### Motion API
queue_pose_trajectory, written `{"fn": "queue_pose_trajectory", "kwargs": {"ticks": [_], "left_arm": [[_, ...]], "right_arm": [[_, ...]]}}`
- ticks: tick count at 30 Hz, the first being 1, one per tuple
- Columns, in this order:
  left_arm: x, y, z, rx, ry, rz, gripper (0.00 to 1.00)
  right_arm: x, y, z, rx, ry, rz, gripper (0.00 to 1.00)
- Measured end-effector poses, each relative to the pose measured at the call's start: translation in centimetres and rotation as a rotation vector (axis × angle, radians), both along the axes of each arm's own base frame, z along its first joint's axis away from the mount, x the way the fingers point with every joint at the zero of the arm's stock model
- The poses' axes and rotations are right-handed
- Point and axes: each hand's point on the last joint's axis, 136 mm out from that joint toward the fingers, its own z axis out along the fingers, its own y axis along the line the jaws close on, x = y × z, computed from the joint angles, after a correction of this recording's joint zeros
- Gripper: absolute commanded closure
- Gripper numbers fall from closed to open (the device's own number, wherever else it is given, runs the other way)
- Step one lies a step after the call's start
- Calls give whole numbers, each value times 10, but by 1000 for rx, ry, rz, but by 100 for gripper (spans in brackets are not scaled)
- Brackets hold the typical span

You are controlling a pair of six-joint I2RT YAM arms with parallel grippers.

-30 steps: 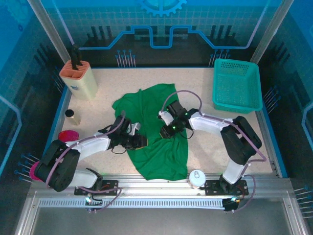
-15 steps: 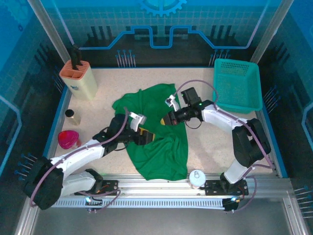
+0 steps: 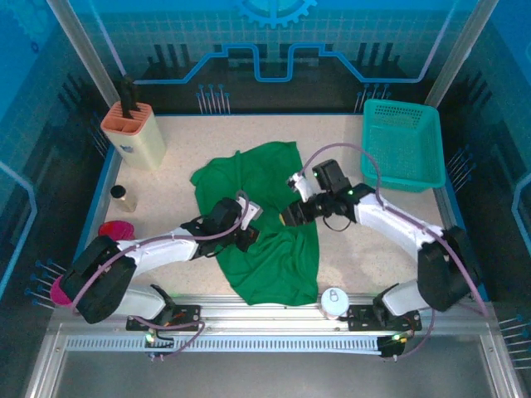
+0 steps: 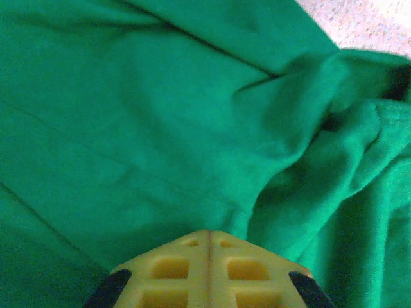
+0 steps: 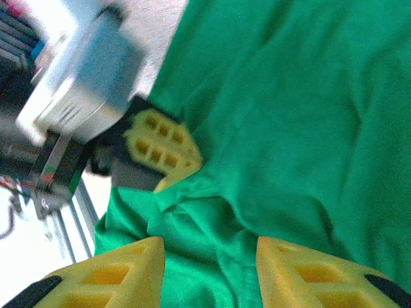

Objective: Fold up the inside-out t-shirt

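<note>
Top view: green t-shirt [image 3: 270, 253] is crumpled mid-table, under and between both grippers, on the speckled table [image 3: 365, 249]. Left gripper [image 3: 251, 235] is low over the t-shirt, well in from its left edge, and points right. Right gripper [image 3: 286, 218] sits just beyond and right of it, over the middle of the cloth, pointing left; the two tips are near each other but apart. Teal mesh basket [image 3: 402, 145] is well apart, far right of the right gripper. Beige knife block [image 3: 133, 133] is well apart, far left of the left gripper. Left wrist: left gripper [image 4: 209, 236] has its yellow fingers [image 4: 173, 269] pressed together with a clean seam to the tip. The tip is against a raised fold of the t-shirt [image 4: 160, 115]; can't tell if any cloth is pinched. Cloth spreads ahead of the tip, with a sliver of bare table at the far right. Right wrist: right gripper [image 5: 209, 242] has its jaws parted with a clear gap and nothing gripped. The t-shirt [image 5: 302, 96] lies wrinkled straight ahead and across the gap. Left gripper [image 5: 168, 160] is ahead and to the left, its tip touching the t-shirt's folds.
</note>
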Motion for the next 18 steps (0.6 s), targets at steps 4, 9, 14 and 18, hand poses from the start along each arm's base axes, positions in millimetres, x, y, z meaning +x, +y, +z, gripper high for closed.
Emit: {"fn": "queue_pose_trajectory", "kwargs": {"ticks": [4,9,14,18], "left_arm": [[3,-1,24,-39,-54,-3,91],[6,-8,45,-67,-108,-50,44],[9,-8,29,-30,-105,-61,44],[10,-5,4,36,-70,-69,44]], "right_arm": [[-23,-8,4,15,-209,96,57],[-9,-18,1,-44,-405,101,52],[10,-22,17,-57,-526,57,49],[14,-27,33,-38,-591,21,50]]}}
